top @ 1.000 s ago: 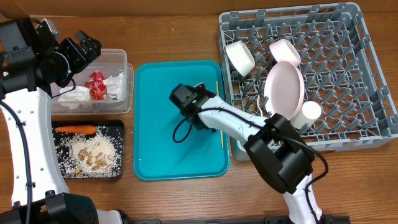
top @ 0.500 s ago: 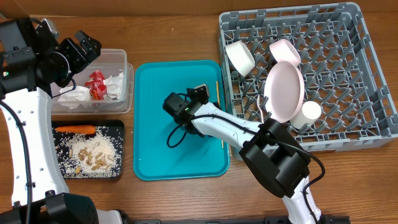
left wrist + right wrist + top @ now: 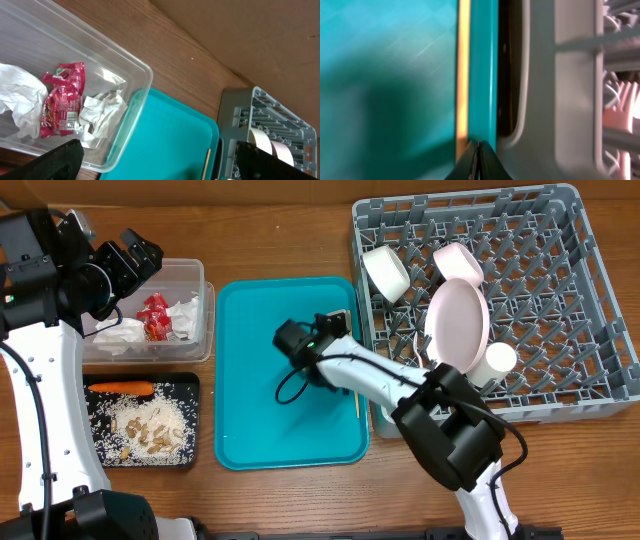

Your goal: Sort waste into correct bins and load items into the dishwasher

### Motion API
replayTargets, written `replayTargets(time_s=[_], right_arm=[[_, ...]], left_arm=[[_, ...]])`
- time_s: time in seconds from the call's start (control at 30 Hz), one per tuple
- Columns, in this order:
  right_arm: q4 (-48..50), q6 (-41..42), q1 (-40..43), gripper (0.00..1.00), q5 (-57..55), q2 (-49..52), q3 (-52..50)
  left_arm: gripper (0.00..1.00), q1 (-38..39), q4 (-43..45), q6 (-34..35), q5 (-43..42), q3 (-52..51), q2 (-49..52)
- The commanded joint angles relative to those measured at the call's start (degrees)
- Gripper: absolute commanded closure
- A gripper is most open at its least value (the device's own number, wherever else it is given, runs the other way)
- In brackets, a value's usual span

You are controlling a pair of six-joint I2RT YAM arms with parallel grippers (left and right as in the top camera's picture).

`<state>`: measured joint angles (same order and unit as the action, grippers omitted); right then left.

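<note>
The right hand (image 3: 340, 318) hangs low over the right side of the flat teal plastic tray (image 3: 250, 380). In the wrist view its two dark fingertips (image 3: 485, 162) are pressed together with only a thin seam between them. The thin wooden chopstick (image 3: 464, 75) runs up to just beside that seam, but whether it is pinched cannot be told.

The chopstick (image 3: 356, 402) lies flat inside the tray. Its long axis runs near to far along the tray's right rim, parallel to the left wall of the big grey pegged dish rack (image 3: 460, 195).

The left hand (image 3: 135, 255) hovers with its fingers spread wide above the clear rectangular plastic tub (image 3: 205, 310) on the wooden bench (image 3: 280, 230).

Half a second ago the right hand sat further left on the tray. It has since shifted toward the rim and the rack. The chopstick and the left arm have not moved.
</note>
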<state>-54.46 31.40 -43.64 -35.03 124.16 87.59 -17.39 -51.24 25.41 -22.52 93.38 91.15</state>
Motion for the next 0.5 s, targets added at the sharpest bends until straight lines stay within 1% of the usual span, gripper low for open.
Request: replayTargets(time_s=[0.0, 0.17, 0.47], right_arm=[[1.3, -5.0, 2.8, 0.96, 6.2, 0.4, 0.1], [1.4, -5.4, 4.8, 0.96, 8.6, 0.4, 0.1], [1.1, -10.2, 3.6, 0.96, 11.2, 0.4, 0.2]], left_arm=[[0.00, -0.2, 0.0, 0.5, -0.9, 1.2, -1.2], [0.00, -0.2, 0.0, 0.5, -0.9, 1.2, -1.2], [0.00, -0.2, 0.1, 0.5, -0.9, 1.2, -1.2]])
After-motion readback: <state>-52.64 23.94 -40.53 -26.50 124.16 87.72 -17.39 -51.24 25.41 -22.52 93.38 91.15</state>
